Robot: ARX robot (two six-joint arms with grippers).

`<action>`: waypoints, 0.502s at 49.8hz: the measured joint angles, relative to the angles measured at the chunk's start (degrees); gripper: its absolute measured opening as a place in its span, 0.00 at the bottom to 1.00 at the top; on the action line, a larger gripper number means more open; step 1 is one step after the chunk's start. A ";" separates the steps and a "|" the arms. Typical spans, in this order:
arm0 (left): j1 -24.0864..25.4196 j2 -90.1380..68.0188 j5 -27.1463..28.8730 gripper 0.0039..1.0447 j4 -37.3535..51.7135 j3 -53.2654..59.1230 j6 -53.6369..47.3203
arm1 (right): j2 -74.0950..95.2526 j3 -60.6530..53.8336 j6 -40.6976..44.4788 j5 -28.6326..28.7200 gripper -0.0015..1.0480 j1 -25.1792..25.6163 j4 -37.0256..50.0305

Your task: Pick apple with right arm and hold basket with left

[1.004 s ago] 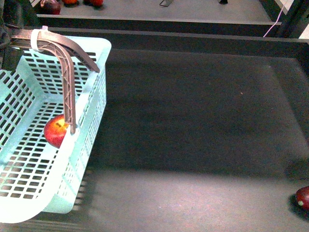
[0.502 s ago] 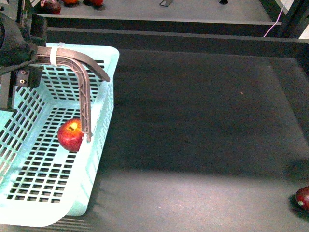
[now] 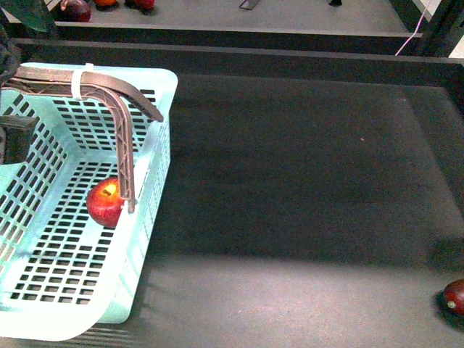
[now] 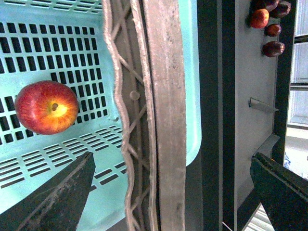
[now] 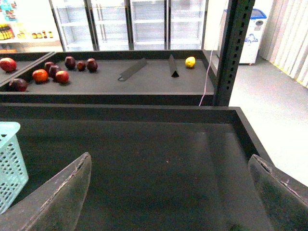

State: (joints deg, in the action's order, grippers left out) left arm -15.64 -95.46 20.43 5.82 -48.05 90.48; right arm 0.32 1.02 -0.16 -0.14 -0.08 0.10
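On slotted basket floor: round apple; both arms' fingers spread, empty.

Glass-door fridges behind dark shelf (pale floor).

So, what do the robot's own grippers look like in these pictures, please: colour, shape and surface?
In both wrist views only the fingers show. The left gripper has two dark, nearly black, wedge-shaped fingers with a matt, dusty, scuffed surface. The right gripper has the same dark tapered fingers, with worn greyish edges. No cables or markings are visible. In the front view a dark boxy part shows at the left edge.
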 joint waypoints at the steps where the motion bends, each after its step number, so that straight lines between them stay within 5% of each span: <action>1: -0.15 0.96 0.35 0.93 -0.44 0.59 0.09 | -0.02 0.00 0.00 0.02 0.92 0.00 0.00; 21: -6.01 19.06 13.44 0.94 -11.15 6.95 -1.51 | 0.00 0.00 0.00 0.00 0.92 0.00 0.00; 25: -4.09 19.54 2.32 0.81 11.93 15.78 -20.06 | -0.02 0.00 0.00 0.00 0.92 0.00 0.00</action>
State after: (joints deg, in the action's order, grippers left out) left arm -19.73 -75.92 22.74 17.76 -32.27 70.41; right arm 0.30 1.02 -0.16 -0.14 -0.08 0.10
